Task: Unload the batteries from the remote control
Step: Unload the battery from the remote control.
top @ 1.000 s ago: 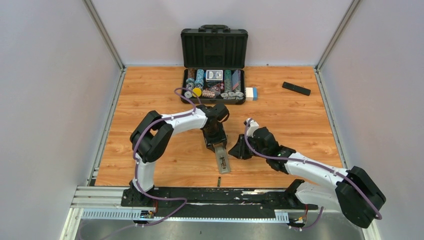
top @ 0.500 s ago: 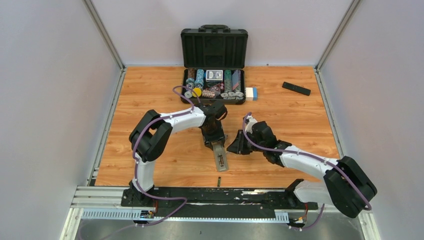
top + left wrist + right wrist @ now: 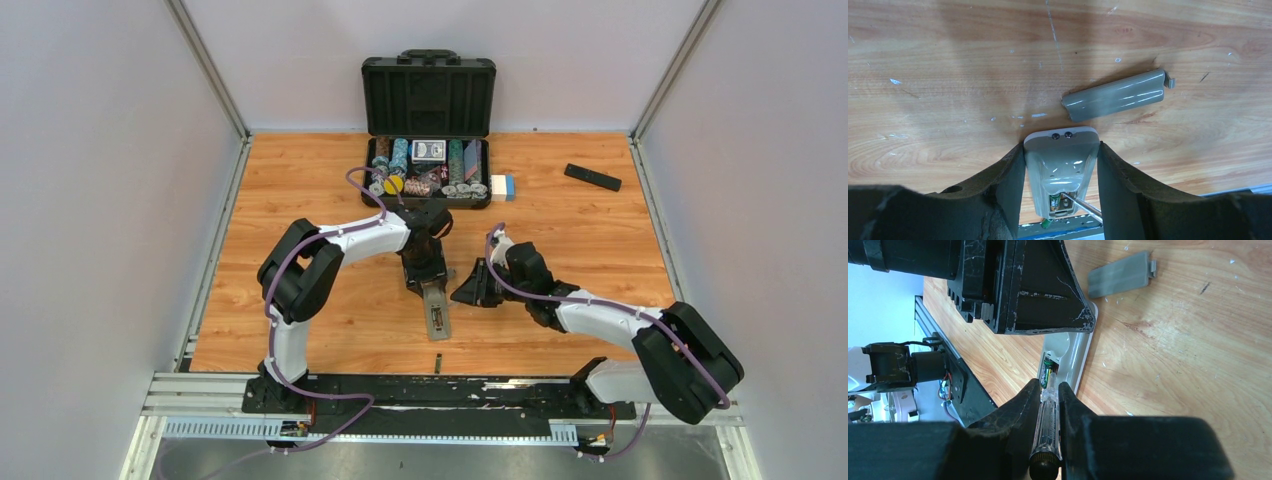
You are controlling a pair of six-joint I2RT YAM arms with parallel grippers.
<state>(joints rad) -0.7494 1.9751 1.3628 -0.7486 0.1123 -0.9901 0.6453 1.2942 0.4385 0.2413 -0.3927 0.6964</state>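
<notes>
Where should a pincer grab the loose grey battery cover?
Mid-length, across its short width, straight down from above. The battery cover lies flat on the table beside the remote, seemingly domed side up. Its long parallel edges offer the best purchase; the tabbed end is too small.

Left claw (image 3: 1060, 150) clamps remote (image 3: 1062, 162) sides; screwdriver (image 3: 1046, 432) bars its bay (image 3: 1062, 202); cover (image 3: 1115, 96) beyond.

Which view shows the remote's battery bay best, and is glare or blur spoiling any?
Right wrist: best look, the battery shows green in the open bay, though the screwdriver overlaps it. Left wrist: sharp, but glare streaks the remote and cover, and the bay sits at the bottom edge. Top external: evenly lit, bay too small to read.
</notes>
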